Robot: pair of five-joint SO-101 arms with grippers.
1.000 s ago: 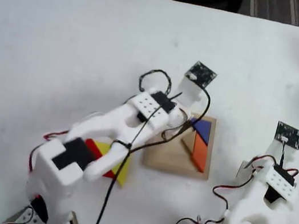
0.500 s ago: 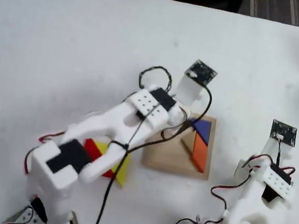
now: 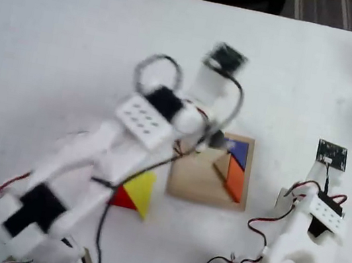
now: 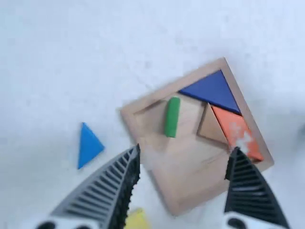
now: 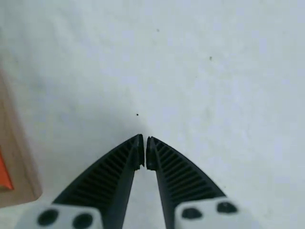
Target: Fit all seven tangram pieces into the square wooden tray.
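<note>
Left end effector [image 4: 186,150] now higher above tray [image 4: 126,113]

The left tool [image 4: 186,151] hangs over the square wooden tray [image 4: 188,174], its ribbed fingers spread wide with nothing between them. Inside the tray, a large blue triangle [image 4: 209,89] fills one corner. An orange piece [image 4: 237,132] touches it along the rim, and a green piece [image 4: 171,117] sits apart on the bare floor. Outside the tray, a small blue triangle [image 4: 88,145] lies on the white table [image 4: 71,57] near one edge. A yellow piece [image 4: 138,220] lies just past a corner.
</note>
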